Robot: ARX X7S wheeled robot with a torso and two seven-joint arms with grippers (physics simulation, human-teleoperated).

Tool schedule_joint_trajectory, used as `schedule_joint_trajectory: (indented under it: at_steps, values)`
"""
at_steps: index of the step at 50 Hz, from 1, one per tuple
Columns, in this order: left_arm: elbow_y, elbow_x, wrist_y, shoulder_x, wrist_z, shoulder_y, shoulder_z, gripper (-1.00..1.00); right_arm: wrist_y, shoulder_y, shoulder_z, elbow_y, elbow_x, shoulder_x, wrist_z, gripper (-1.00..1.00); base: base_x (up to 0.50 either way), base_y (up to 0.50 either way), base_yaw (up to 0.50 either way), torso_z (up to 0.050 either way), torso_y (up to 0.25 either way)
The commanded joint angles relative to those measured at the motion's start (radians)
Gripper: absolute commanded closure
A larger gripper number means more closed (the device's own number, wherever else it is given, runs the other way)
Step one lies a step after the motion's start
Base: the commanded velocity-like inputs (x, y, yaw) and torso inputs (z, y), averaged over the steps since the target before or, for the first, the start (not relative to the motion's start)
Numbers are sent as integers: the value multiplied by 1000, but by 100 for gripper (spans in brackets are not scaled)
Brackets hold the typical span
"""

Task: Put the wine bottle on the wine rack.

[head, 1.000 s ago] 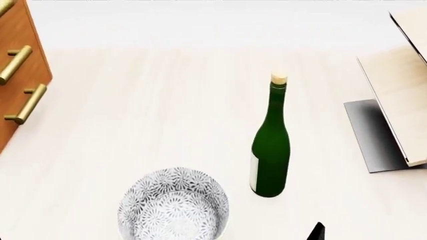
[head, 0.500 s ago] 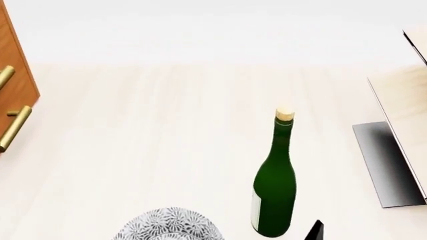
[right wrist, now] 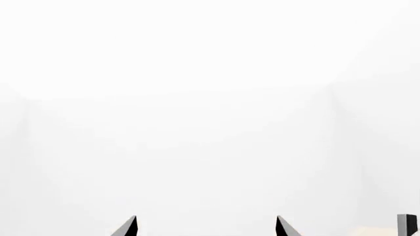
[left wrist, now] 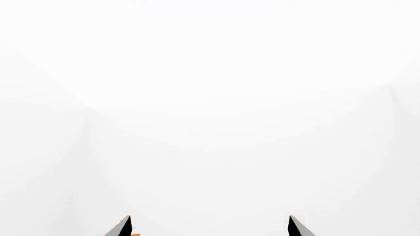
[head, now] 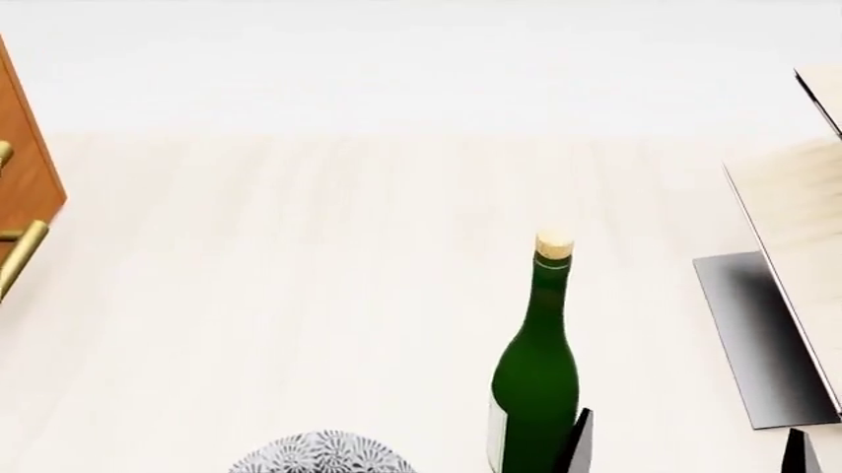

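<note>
The pale wooden table (head: 290, 296) carries everything. The wine rack (head: 790, 296) stands well right of the wine bottle (head: 537, 374), which is upright; the drawer cabinet (head: 24, 197) is far to the bottle's left, and a patterned bowl (head: 315, 455) is near its base. The right gripper (head: 684, 451) is spread open, one fingertip just beside the bottle, the other nearer the rack. Only the wrist views show the left gripper (left wrist: 210, 227), also open, before blank white.

Wine bottle (head: 534, 384) glossy green glass, cork top; wine rack (head: 790, 296) pale wood, grey metal base.
</note>
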Motion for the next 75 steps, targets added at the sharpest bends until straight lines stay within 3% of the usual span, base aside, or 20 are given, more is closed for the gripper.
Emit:
schedule_joint_trajectory:
  at_steps: [1, 75]
  values:
    - [-1, 0, -1, -6, -8, -2, 4, -100, 20, 3, -9, -2, 3, 10, 7, -100, 0, -199, 0, 0, 0]
    - [9, 2, -11, -42, -49, -6, 29, -100, 13, 3, -42, -9, 1, 57, 50, -100, 0, -196, 0, 0, 0]
